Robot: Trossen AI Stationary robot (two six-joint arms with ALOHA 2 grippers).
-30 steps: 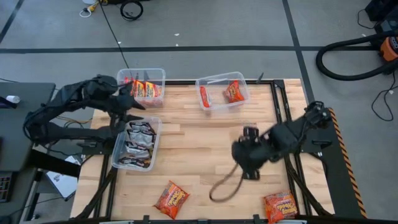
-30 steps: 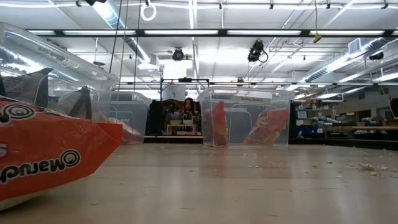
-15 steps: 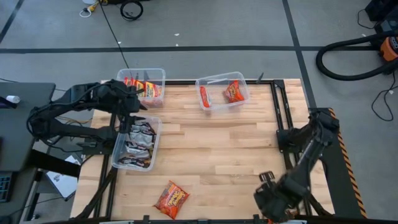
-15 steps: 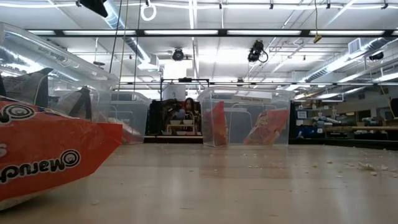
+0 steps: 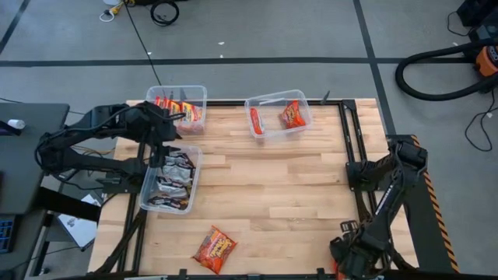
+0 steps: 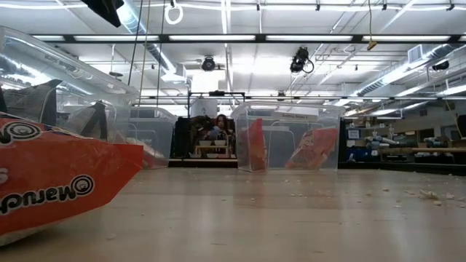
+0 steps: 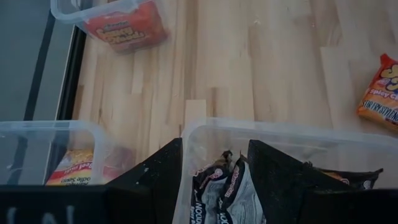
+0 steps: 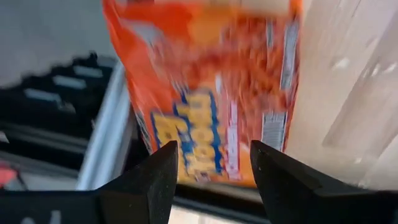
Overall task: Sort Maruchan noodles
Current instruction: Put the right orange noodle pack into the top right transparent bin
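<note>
My right gripper [image 5: 352, 261] hangs open over the table's near right corner and hides the packet beneath it in the high view. The right wrist view shows that orange-red Maruchan packet [image 8: 205, 93] just beyond my open right gripper [image 8: 214, 180], lying flat by the table's edge. Another orange-red packet [image 5: 214, 249] lies flat near the near edge and fills the left of the low view [image 6: 58, 182]. My left gripper [image 5: 166, 138] is open above the far end of the bin of silver-black packets [image 5: 173, 177]; the left wrist view shows these packets [image 7: 221, 186] below my left gripper [image 7: 214, 180].
A clear bin with yellow-and-red packets [image 5: 180, 111] stands at the far left. A clear bin with two orange-red packets [image 5: 292, 114] stands far centre, also seen in the low view [image 6: 287, 149]. Bare wood lies in the table's middle [image 5: 272, 179]. A dark frame rail [image 5: 354, 155] borders the right edge.
My right gripper has swung from the table's middle toward the near right corner and come down over the orange-red packet there, which it now hides in the high view. The packets and bins have stayed in place.
</note>
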